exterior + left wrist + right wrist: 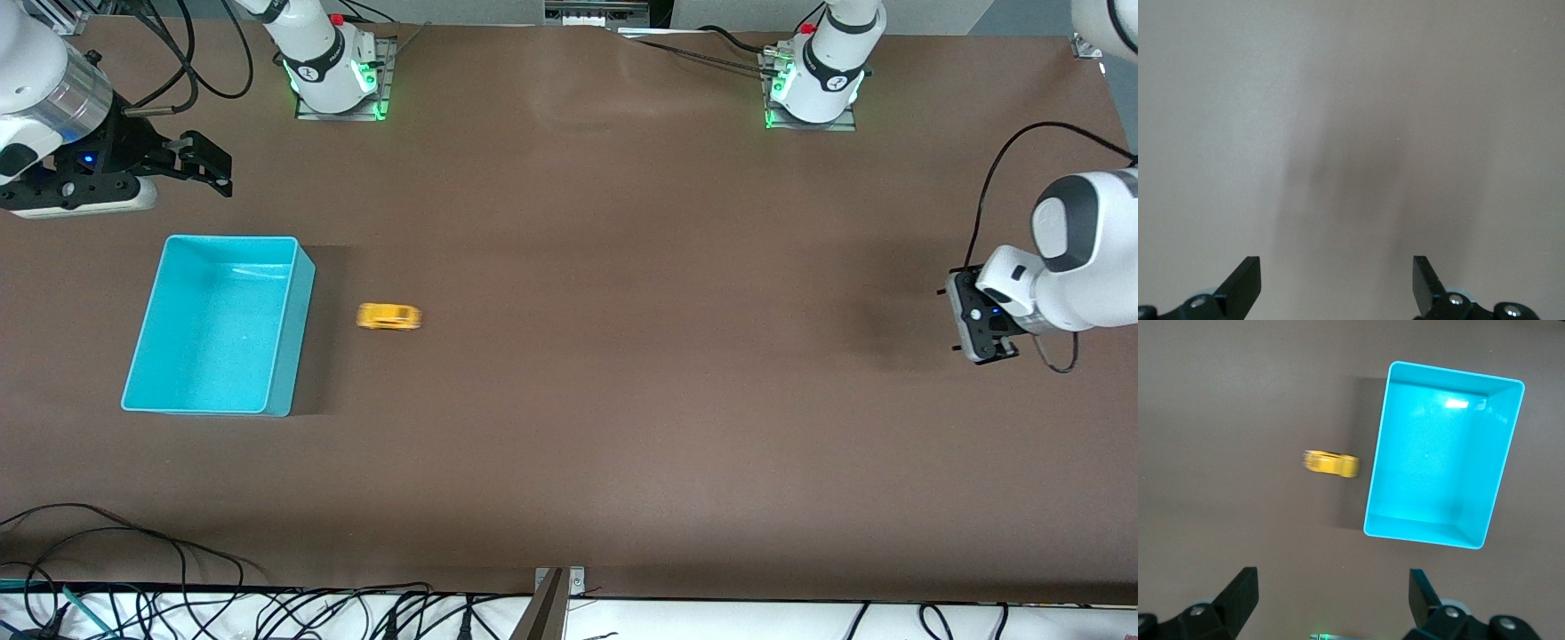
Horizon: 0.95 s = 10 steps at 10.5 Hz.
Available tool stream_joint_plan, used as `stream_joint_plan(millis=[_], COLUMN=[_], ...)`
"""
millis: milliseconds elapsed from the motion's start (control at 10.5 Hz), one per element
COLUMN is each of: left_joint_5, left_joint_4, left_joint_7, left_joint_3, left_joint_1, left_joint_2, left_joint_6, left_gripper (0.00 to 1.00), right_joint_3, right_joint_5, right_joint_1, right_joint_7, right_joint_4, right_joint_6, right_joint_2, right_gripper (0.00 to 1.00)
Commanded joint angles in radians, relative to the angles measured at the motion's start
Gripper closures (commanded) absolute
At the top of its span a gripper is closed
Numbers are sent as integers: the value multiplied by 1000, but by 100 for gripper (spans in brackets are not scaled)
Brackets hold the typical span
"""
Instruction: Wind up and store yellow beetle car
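The yellow beetle car (388, 317) (1331, 463) rolls across the brown table beside the turquoise bin (213, 329) (1438, 460), on the side toward the left arm's end. Nothing lies in the bin. My right gripper (213, 169) (1331, 597) hangs open over bare table between the bin and the right arm's base, with nothing between its fingers. It is apart from both the car and the bin. My left gripper (967, 317) (1336, 280) moves, open, over bare table at the left arm's end and holds nothing.
The two arm bases (338, 89) (813, 98) with green lights stand along the table's edge farthest from the front camera. Loose black cables (133, 569) lie along the edge nearest the camera. A wide stretch of brown table (667, 356) lies between the car and the left gripper.
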Motion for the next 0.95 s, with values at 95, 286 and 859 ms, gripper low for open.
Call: stream_joint_plan(millis=[95, 286, 859], left_joint_5=[-20, -21, -63], left_joint_4=[111, 134, 353], left_joint_7=[-139, -232, -790], left_joint_3=[-10, -13, -137], left_joint_1=[7, 5, -7], left_joint_2=[-41, -80, -125], left_joint_6=[-153, -199, -546], left_gripper=[0, 0, 0], right_joint_3=[-5, -5, -3], right_joint_5=[-5, -6, -5], right_joint_1=[6, 6, 7], right_joint_7=[-4, 1, -2], right_joint_4=[14, 14, 18], right_joint_6=[-12, -9, 0], right_joint_2=[7, 7, 49], right_gripper=[0, 0, 0])
